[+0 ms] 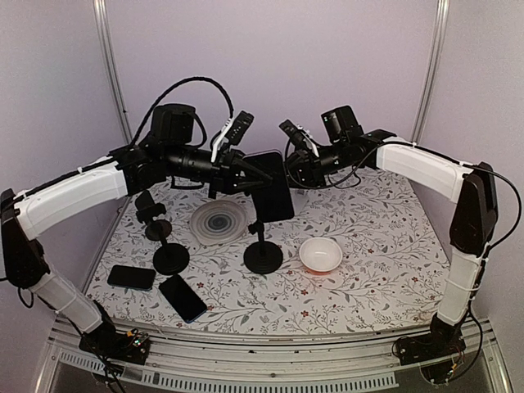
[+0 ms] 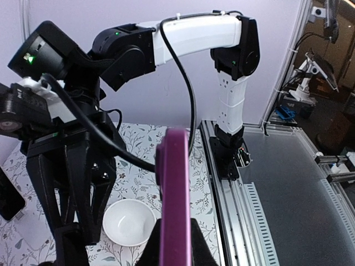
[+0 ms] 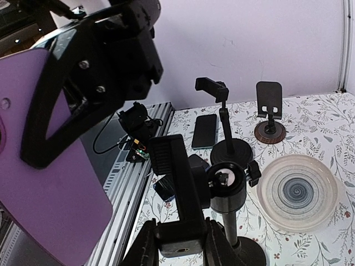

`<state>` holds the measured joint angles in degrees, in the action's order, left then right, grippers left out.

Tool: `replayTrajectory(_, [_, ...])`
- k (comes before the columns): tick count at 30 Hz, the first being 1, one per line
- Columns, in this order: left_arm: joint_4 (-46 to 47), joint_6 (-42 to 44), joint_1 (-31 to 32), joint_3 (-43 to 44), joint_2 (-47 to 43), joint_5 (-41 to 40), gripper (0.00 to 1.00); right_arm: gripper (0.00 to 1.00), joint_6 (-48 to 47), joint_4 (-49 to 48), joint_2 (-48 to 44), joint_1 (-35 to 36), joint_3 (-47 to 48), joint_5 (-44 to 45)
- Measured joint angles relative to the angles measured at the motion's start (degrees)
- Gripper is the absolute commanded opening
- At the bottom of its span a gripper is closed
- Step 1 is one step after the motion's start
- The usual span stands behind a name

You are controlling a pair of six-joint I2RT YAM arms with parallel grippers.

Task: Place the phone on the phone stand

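**Top external view: purple-backed phone held upright over the middle stand**

From above, the left gripper (image 1: pixel 248 169) has its fingers clamped on the phone (image 1: pixel 274 192), a flat slab with a glossy dark face. The wrist cameras show its back is matte purple. It hangs upright just past the middle of the table, right over the phone stand (image 1: pixel 263 258). That stand is black, with a thin pole on a round, heavy-looking base. The phone's lower edge hides the top of the pole, so I cannot tell whether the two touch.

Seen from the right wrist, the right gripper (image 3: pixel 178 245) has its fingers closed on the foot of the stand's head (image 3: pixel 176 183), a ribbed black cradle on a ball joint.

A clear round plate (image 1: pixel 218 221) with a dark spiral in its middle lies at about 10 o'clock from the stand. A small, smooth white bowl (image 1: pixel 320 255) sits at 3 o'clock. A second stand (image 1: pixel 170 258), also black with a disc base and a clamp on top, is at 9 o'clock. Just behind that one is a smaller stand (image 3: pixel 270 133) on a brown disc. Two spare phones (image 1: pixel 131 277) lie flat near the 8 o'clock corner, both dark and shiny.

The table wears a white cloth (image 1: pixel 385 246) printed with fine leafy sprigs. A ribbed metal rail (image 1: pixel 270 340) runs along the near edge. The walls (image 1: pixel 327 49) are plain pale lilac panels joined by metal posts.
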<state>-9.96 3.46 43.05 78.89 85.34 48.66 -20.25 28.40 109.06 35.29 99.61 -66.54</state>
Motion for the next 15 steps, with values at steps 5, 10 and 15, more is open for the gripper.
replayTrajectory(5, [-1.7, 2.1, -3.0, 5.2, 6.0, 4.0, 0.0, 0.0, 0.2, -2.0, -0.7, 0.0, -1.6, -0.2])
replayTrajectory(10, [-5.6, 4.5, -5.5, 11.1, 11.3, 6.2, 0.0, 0.0, 0.2, -2.1, -0.8, 0.0, -1.6, -0.1])
replayTrajectory(15, [-10.9, 5.5, -6.6, 17.4, 15.5, 9.5, 0.0, 0.0, 0.5, -2.2, -0.8, 0.0, -1.6, 0.2])
